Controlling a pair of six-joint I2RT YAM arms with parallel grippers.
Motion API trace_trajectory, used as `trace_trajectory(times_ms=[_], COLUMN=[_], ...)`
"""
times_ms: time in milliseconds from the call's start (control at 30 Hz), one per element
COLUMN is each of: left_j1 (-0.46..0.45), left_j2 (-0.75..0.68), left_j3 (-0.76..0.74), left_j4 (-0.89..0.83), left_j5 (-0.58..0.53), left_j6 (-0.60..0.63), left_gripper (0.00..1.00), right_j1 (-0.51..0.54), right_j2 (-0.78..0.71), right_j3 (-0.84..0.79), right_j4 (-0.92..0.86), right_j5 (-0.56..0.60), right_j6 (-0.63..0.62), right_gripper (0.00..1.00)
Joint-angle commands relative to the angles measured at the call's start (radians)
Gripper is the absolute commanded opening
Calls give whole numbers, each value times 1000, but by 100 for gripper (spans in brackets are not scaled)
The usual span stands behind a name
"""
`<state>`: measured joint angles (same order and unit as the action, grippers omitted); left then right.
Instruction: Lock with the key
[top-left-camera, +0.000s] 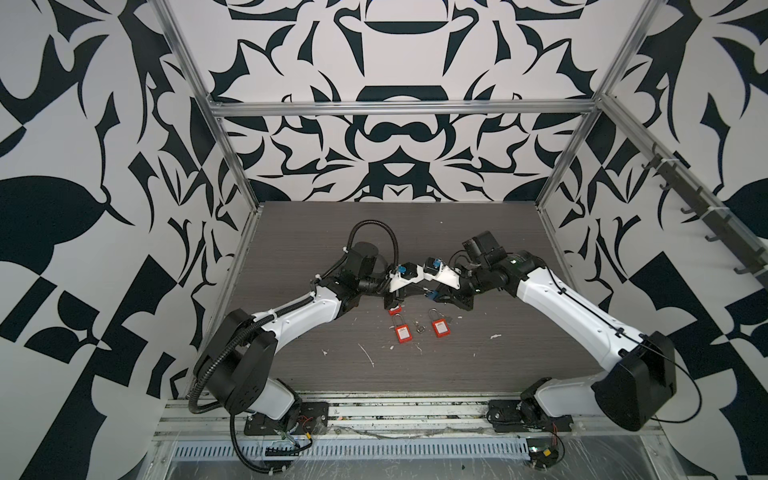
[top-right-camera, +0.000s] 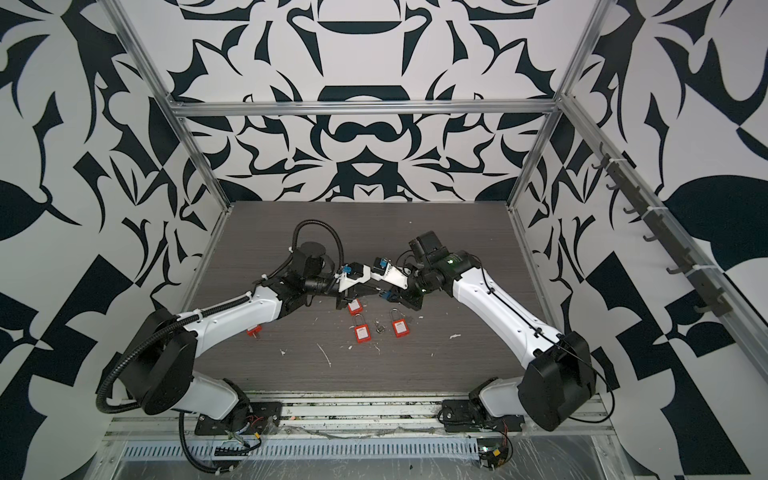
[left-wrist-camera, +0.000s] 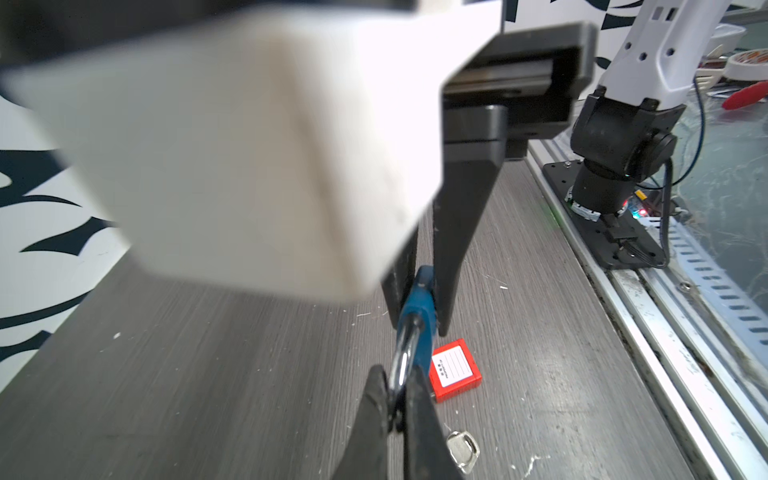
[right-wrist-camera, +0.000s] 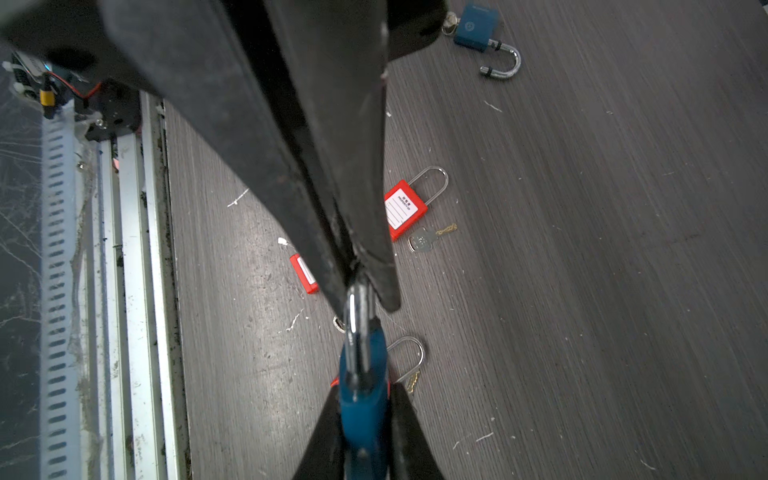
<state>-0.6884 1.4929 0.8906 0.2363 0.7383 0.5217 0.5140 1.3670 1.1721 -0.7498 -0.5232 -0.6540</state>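
The white label (right-wrist-camera: 399, 214) on the red padlock (right-wrist-camera: 406, 188) carries print too small to read.

I hold the blue padlock (left-wrist-camera: 420, 320) clear of the table (right-wrist-camera: 582, 249): body in my right gripper (right-wrist-camera: 363, 395), steel shackle (left-wrist-camera: 404, 361) pinched in my left gripper (left-wrist-camera: 395, 388). Shackle seating: cannot tell. The key (right-wrist-camera: 422, 241), silver-headed, lies flat on the table, untouched.
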Motion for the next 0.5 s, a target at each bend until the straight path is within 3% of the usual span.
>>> trace_trajectory(times_ms=[0,467], left_j1=[-114,-123], left_j2=[15,102], left_j3=[-27,34], left_j4=[-54,-100], left_j5=[85,189], left_j6=[75,11], left_gripper=[0,0], right_j1=[24,32], right_j2=[-14,-36], right_j3=[138,46], right_j4=[444,679], right_j5=[-275,-111], right_j6=[89,54], right_gripper=[0,0])
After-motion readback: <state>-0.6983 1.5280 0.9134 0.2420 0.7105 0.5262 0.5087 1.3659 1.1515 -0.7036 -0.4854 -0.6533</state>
